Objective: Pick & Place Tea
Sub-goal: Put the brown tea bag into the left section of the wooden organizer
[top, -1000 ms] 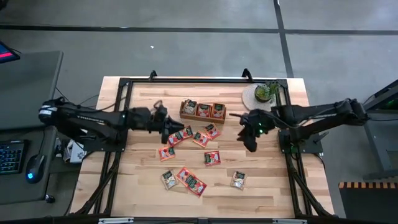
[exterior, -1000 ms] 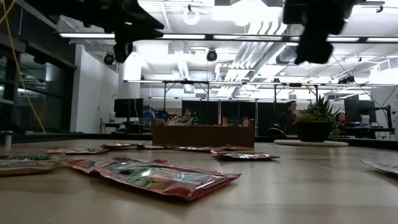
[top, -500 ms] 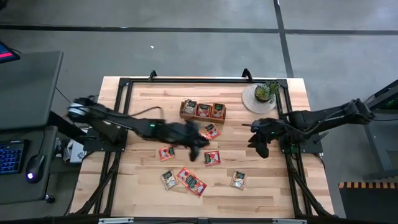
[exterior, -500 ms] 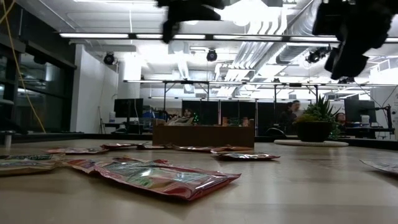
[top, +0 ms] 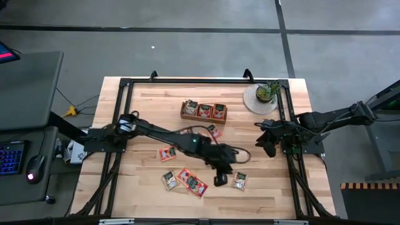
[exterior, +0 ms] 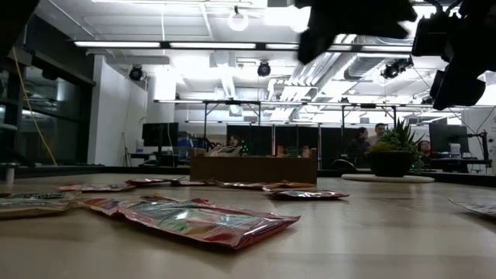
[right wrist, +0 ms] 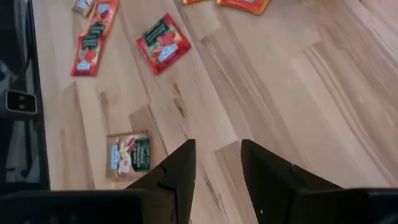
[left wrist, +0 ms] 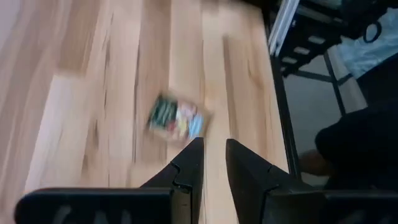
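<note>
Several small flat square tea sachets (top: 190,180) lay scattered on the pale wooden table (top: 144,106). Left gripper (top: 220,180), narrowly parted and empty, hovered beside a grey-green sachet (top: 240,180). Right gripper (top: 269,150), empty, slightly parted, waited by the table's edge. The high and low views showed the brown wooden tray (top: 204,111) holding sachets.

Grey concrete floor (top: 187,47) crossed by dark seam lines. Grey side desk (top: 25,94) with keyboard (top: 11,156) and mouse (top: 35,167). Open white ceiling (exterior: 232,70), exposed ducts (exterior: 325,66), strip lights (exterior: 182,45). Tall windows (exterior: 39,116) at one side. Distant workstations with monitors (exterior: 159,133).
</note>
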Tool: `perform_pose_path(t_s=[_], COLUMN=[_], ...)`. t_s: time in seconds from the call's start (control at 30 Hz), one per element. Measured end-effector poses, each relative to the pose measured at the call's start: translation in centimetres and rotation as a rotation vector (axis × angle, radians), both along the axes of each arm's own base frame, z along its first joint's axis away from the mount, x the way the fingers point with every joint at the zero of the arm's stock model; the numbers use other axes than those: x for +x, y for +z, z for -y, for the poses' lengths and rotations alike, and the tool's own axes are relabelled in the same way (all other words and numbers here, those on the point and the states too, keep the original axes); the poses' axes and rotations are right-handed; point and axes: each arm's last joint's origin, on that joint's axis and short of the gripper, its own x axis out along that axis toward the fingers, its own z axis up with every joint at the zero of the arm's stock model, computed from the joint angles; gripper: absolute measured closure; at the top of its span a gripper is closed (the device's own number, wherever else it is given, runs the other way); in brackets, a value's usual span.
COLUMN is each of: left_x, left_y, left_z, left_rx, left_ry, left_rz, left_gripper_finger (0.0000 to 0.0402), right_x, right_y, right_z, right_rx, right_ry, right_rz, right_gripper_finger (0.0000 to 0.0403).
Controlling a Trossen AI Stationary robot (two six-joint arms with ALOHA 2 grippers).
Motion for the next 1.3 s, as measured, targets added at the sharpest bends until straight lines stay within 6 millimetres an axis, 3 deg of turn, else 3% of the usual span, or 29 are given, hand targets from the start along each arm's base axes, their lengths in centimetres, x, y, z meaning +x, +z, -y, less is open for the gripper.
perform_pose_path(t_s=[0.23, 0.33, 0.43, 0.57, 0.93, 1.3], left_x=[2.7, 2.7, 2.9, 3.4, 4.8, 4.6], left_y=[-2.6, -3.7, -3.5, -5.3, -5.4, -8.7], left_z=[0.8, 1.0, 1.4, 1.9, 3.1, 5.1], left_rx=[0.013, 0.016, -0.002, -0.007, 0.015, 0.069], left_ry=[-0.088, -0.093, -0.11, -0.114, -0.094, -0.107], left_rz=[0.013, -0.026, 0.008, -0.008, 0.127, 0.085], left_gripper_finger=[0.0396, 0.0394, 0.04, 0.0401, 0.0401, 0.0401], right_x=[0.1, 0.1, 0.2, 0.7, 3.2, 3.8], right_y=[-0.1, -0.1, 0.0, 0.2, -0.6, -1.7], right_z=[0.0, -0.1, -0.1, -0.2, -1.0, -2.0], right_rx=[-0.017, 0.001, 0.018, 0.036, 0.051, 0.086], right_ry=[0.03, 0.044, 0.037, 0.025, 0.046, -0.011], right_rz=[-0.006, -0.009, -0.002, 0.039, 0.038, -0.053], right_gripper_finger=[0.0279, 0.0279, 0.0279, 0.0279, 0.0279, 0.0279])
